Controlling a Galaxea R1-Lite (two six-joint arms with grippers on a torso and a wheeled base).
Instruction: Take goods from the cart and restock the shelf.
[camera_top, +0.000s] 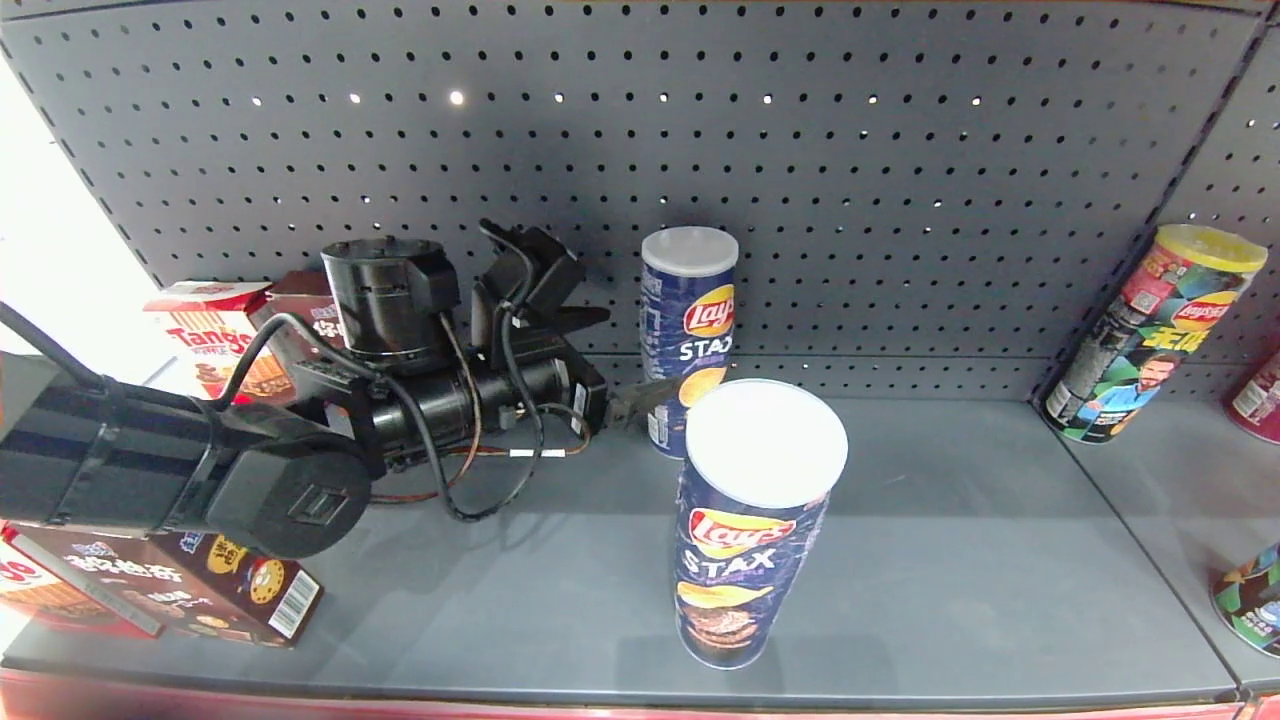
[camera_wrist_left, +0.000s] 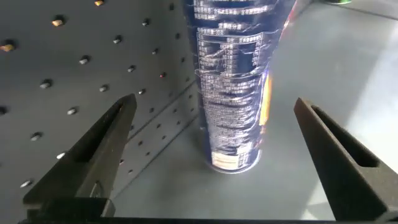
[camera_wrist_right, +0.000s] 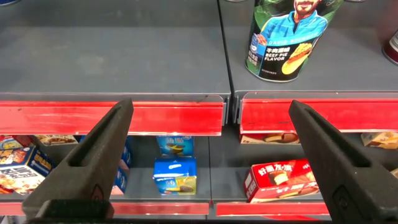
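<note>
Dark blue white-lidded crisp tube: upright at back edge of grey metal shelf | left gripper: jaws wide, just beside it | risk: a stray finger could knock it into matching front tube.

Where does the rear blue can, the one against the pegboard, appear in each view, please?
Head view: rear can, centre, behind the front can.
Left wrist view: upper centre, ahead of the open jaws.
Right wrist view: not in it; a green can stands there.
Shared landmark: the pegboard just behind it, in head and left wrist views.
</note>
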